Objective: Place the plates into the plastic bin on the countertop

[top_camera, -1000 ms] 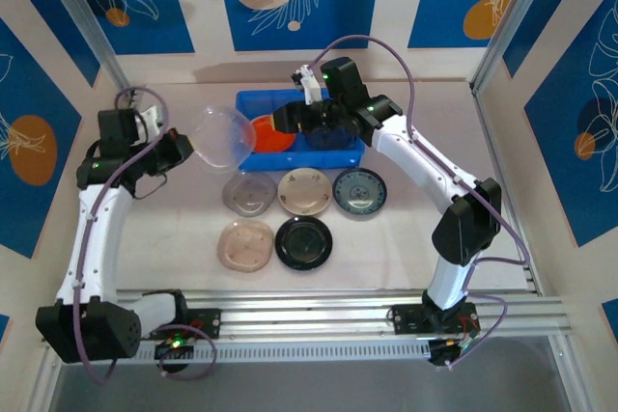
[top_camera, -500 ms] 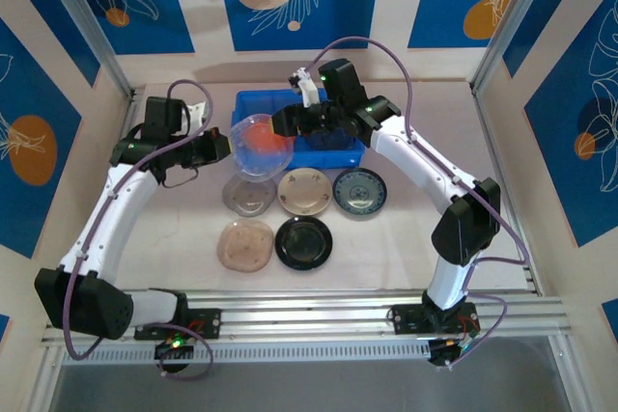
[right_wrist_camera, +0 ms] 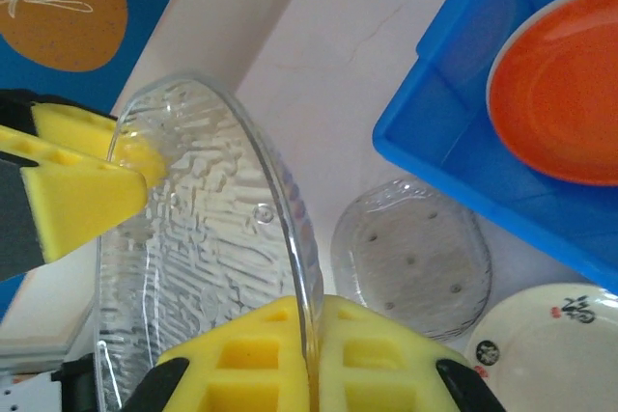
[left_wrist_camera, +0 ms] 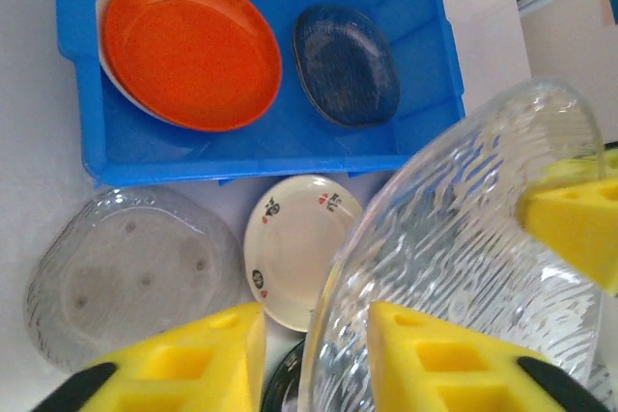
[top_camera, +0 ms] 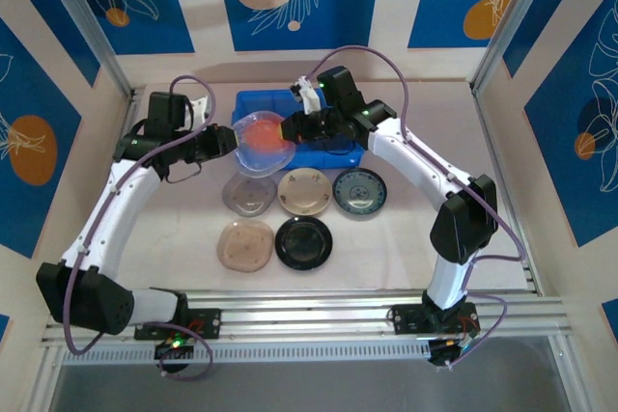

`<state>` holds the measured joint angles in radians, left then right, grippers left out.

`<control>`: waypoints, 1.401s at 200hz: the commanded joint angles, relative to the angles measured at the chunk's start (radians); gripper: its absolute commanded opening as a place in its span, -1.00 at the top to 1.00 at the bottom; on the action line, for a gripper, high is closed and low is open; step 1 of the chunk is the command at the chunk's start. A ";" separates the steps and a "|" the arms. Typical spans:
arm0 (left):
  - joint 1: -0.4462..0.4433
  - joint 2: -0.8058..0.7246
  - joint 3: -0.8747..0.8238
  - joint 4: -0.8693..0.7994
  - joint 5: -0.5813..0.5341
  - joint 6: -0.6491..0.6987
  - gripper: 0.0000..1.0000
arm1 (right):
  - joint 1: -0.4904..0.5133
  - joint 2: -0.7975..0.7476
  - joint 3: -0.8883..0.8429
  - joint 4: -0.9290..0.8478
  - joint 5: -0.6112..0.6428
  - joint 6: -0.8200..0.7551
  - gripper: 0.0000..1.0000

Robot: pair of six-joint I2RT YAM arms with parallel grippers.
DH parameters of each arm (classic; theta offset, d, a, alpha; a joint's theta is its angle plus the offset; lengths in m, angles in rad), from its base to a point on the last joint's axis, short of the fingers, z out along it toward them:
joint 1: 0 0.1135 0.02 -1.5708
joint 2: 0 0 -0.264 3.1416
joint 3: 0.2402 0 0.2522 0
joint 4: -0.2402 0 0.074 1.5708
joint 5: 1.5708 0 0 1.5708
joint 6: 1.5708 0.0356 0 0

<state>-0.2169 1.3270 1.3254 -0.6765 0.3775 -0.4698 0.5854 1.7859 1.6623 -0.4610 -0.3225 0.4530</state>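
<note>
The left claw [left_wrist_camera: 314,340] is opening around the edge of a clear bumpy plate [left_wrist_camera: 463,258] held up on its side. The right claw [right_wrist_camera: 311,340] pinches the other edge of the same plate and now holds it alone, as the claws face each other. Just past the claws sits the blue bin [left_wrist_camera: 72,74] on the tabletop [top_camera: 406,229]. Inside it an orange plate [left_wrist_camera: 193,45] and a dark blue plate [left_wrist_camera: 346,65] lie side by side. Below the claws, closer to the arm bases, more plates lie flat on the tabletop. First comes a row with a grey see-through plate [top_camera: 248,193], a beige plate [top_camera: 304,190] and a blue-patterned plate [top_camera: 360,190]. Further from the claws lie a pinkish plate [top_camera: 245,243] and a black plate [top_camera: 304,241]
</note>
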 commanded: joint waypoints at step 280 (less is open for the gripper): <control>-0.193 1.153 1.196 -0.049 -0.075 0.341 1.00 | -0.304 -0.307 -0.213 -0.084 0.313 0.124 -0.15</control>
<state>-0.4038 2.4279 2.4863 -0.7139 0.2459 -0.1474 0.2893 1.4887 1.4433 -0.5240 -0.0067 0.5884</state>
